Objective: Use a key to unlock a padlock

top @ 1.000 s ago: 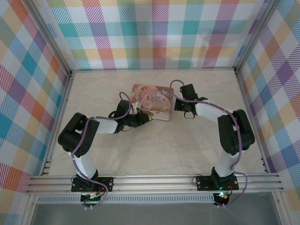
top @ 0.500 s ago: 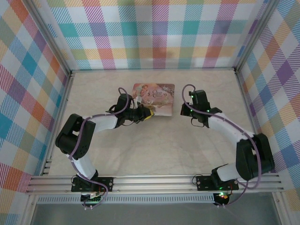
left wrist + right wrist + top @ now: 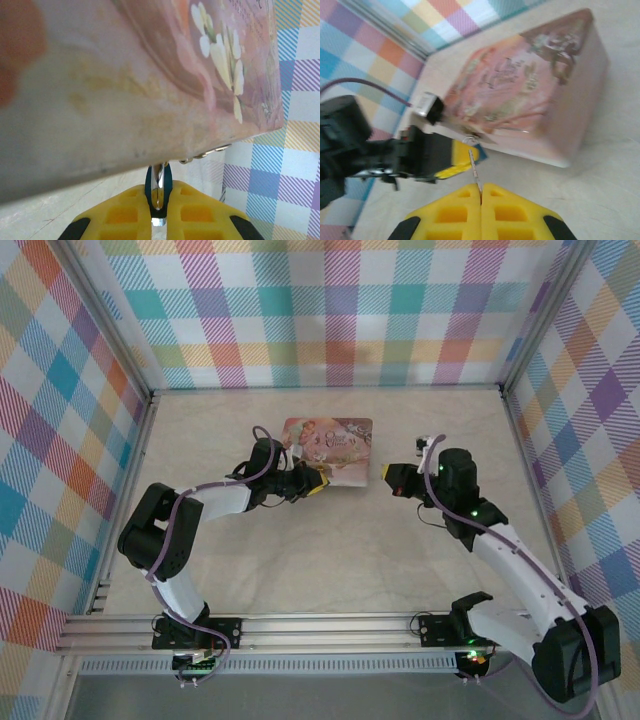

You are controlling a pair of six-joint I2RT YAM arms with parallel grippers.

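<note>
tiny blue-grey padlock with a thin metal shackle: clamped in the left tool, just beside the near long side of the tin by its middle; whether the shackle touches the tin cannot be told.
left tool: yellow pads closed tight on the padlock body, nothing else in them.
thin silvery-grey metal key: sticks out of the right tool, whose yellow pads are pinched together on it; its tip points toward the padlock.
pink illustrated rectangular tin: lies at the far middle of the pale marbled worktop, right behind the padlock, crowding the left tool from the far side.
gap: in the top view the two tools stand apart, with bare worktop between them off the tin's near right corner.
open room: bare worktop nearer than the tin and to both sides.
edges: pastel checked walls on three sides; aluminium rail along the near edge.
writing: cursive lettering on the tin lid, reading 'Once Upon a Time'.
</note>
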